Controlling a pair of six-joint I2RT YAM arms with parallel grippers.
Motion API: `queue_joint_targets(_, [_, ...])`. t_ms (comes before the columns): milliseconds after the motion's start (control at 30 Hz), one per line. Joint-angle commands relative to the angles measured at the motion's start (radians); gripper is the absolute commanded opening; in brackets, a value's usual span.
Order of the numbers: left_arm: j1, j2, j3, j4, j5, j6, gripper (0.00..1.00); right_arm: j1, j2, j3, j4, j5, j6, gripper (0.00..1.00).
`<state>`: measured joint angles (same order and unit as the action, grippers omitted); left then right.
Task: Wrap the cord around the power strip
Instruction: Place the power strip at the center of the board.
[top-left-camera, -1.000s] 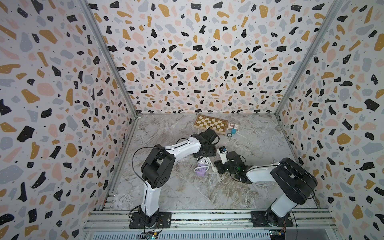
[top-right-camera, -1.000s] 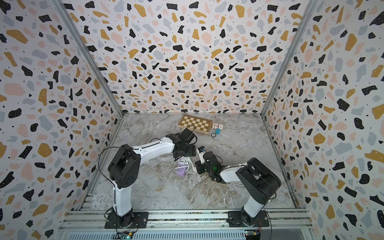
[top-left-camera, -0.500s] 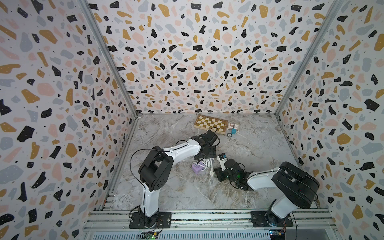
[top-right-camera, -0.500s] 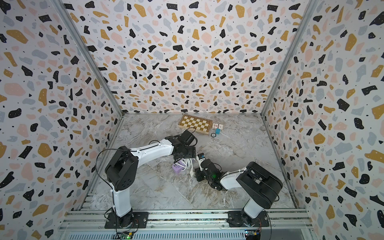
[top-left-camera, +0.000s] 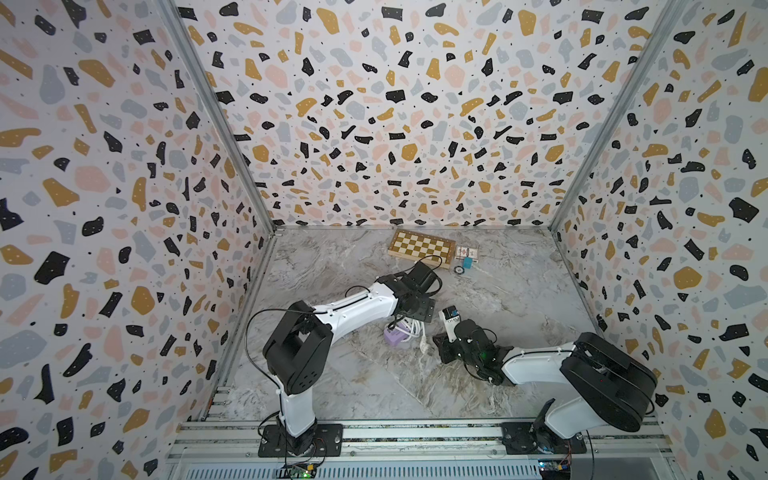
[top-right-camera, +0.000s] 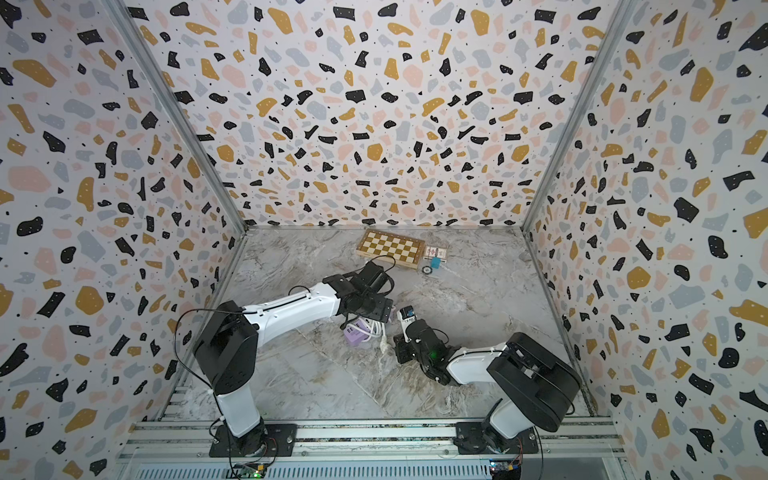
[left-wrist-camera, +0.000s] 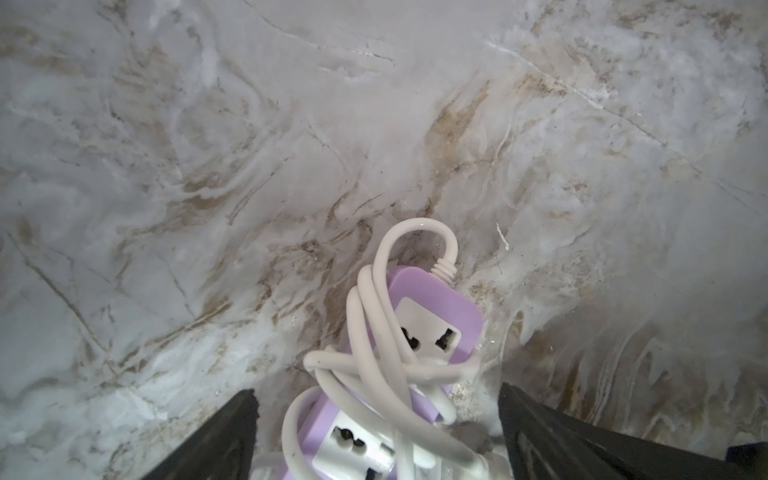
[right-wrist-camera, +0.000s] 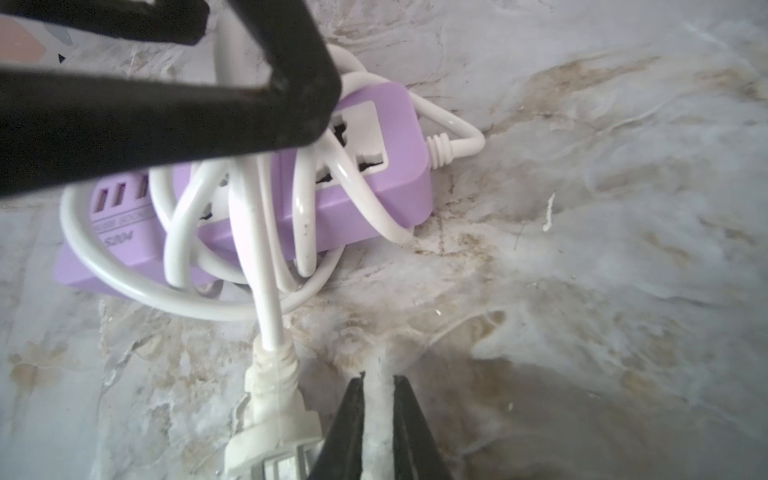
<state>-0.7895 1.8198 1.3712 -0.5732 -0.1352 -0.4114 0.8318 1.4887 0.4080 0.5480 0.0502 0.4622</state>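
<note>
Plug of the cord lies just beside my right end effector, barely parted, empty; the power strip sits crosswise ahead, beneath my left end effector, spread wide, empty.

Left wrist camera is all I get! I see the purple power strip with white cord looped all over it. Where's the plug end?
Observer: The white plug lies on the grey marble-patterned floor, near the lavender-purple plastic power strip, at the end of the long white cord.
Operator: Is the other arm holding it?
Observer: No. The right gripper sits next to the plug, jaws just a crack apart, nothing between them.
Operator: Anything else lying around?
Observer: A checkered wooden board lies far back, by the terrazzo-patterned back wall.
</note>
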Motion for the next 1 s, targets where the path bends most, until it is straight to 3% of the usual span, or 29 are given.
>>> queue_joint_targets(0, [-0.01, -0.036, -0.036, 0.01, 0.029, 0.131, 0.92, -0.003, -0.059, -0.022, -0.022, 0.026, -0.03, 0.24])
queue_joint_targets(233, [-0.052, -0.095, -0.144, 0.087, 0.055, 0.261, 1.0, -0.059, -0.182, -0.1, -0.02, -0.013, -0.079, 0.42])
queue_joint_targets(400, [-0.057, -0.096, -0.162, 0.095, 0.076, 0.341, 0.99, -0.099, -0.252, -0.145, -0.027, -0.048, -0.112, 0.53])
queue_joint_targets(567, [-0.058, -0.054, -0.146, 0.084, 0.036, 0.386, 0.99, -0.109, -0.283, -0.154, -0.046, -0.052, -0.137, 0.57])
queue_joint_targets(967, [-0.059, 0.021, -0.135, 0.088, 0.01, 0.358, 0.99, -0.111, -0.283, -0.159, -0.03, -0.064, -0.14, 0.61])
